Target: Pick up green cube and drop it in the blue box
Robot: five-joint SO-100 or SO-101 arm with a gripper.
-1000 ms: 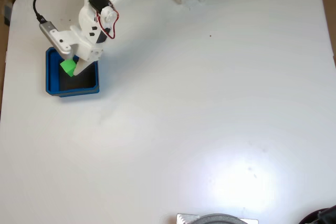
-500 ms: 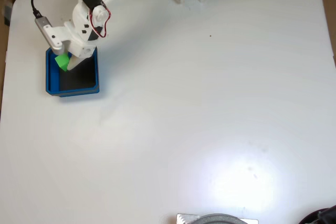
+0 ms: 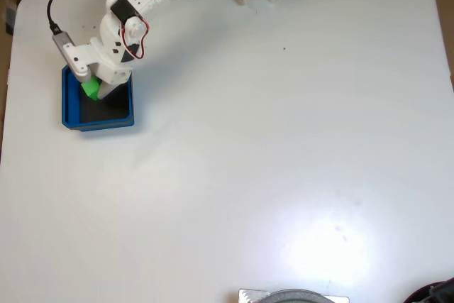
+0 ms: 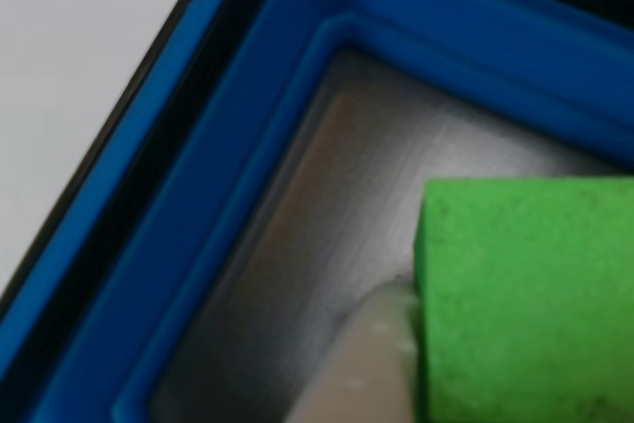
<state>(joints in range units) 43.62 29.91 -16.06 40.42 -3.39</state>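
One green cube (image 3: 90, 89) gripped in pincer (image 3: 94, 90), over blue box (image 3: 69, 108) near upper-left corner, fixed view.

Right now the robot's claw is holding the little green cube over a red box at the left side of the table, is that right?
Not quite: the box is blue, not red. The fixed view shows the gripper holding the green cube over the blue box at the table's left side.

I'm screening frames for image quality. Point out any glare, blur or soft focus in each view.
Fixed view: a broad bright glare patch on the white table, lower right; the blue box and green cube stay sharp. Other view: very close, slightly soft; the box wall and cube edges blur.
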